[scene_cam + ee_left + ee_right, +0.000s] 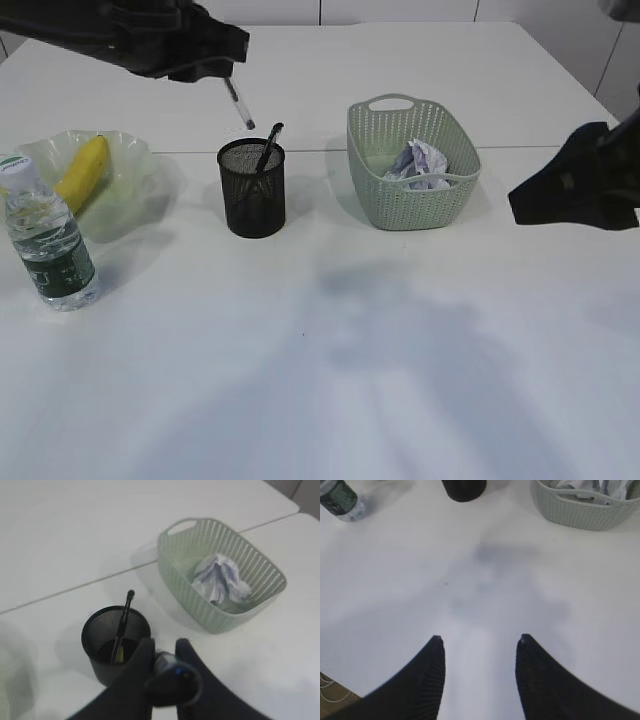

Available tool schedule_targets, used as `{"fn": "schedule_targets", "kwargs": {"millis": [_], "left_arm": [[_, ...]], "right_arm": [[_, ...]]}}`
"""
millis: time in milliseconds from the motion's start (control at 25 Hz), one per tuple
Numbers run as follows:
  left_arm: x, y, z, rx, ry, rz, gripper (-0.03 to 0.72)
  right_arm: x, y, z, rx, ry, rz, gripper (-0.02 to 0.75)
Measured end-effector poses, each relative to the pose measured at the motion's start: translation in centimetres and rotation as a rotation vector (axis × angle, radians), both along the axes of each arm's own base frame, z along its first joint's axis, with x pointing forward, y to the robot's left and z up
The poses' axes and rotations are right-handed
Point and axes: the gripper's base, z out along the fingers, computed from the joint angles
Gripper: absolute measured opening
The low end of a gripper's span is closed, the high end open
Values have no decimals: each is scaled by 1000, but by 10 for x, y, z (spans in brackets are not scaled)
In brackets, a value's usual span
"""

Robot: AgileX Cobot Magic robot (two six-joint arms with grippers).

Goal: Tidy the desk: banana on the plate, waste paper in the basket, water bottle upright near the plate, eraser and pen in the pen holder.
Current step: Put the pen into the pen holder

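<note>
The pen (238, 105) hangs tip-down, clenched in my left pincer (165, 652), just above and behind the mesh pen holder (251, 190), tilted so a release should drop it in beside the dark pen already leaning there. Beyond the holder on my right, the basket (412, 163) holds the crumpled paper (422, 165). On my left, the banana (83, 171) lies on the plate (135, 160), the bottle (48, 240) upright near it. My right pincer (479, 642) waits released over bare desk (400, 340).

Banana (84, 171) on clear plate (130, 190), 9 o'clock. Bottle (48, 240) upright, plate's 7 o'clock. Mesh holder (252, 188) center, black pen (268, 148) inside; second pen (238, 104) tilted above. Crumpled paper (422, 166) in green basket (400, 195), 3 o'clock.
</note>
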Motion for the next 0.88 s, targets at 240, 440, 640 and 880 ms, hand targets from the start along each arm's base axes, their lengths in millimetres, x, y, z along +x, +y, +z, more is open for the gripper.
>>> {"fn": "schedule_targets", "kwargs": {"millis": [240, 440, 640, 880], "left_arm": [[30, -10, -22, 72, 106, 10, 54], [59, -3, -40, 94, 152, 57, 54], [80, 5, -47, 102, 157, 93, 54], [99, -2, -54, 102, 147, 94, 54]], "right_arm": [[-1, -2, -2, -32, 15, 3, 347], [-1, -2, -2, -32, 18, 1, 347], [-1, -2, -2, -33, 18, 1, 347], [-1, -2, -2, -33, 17, 1, 347]]}}
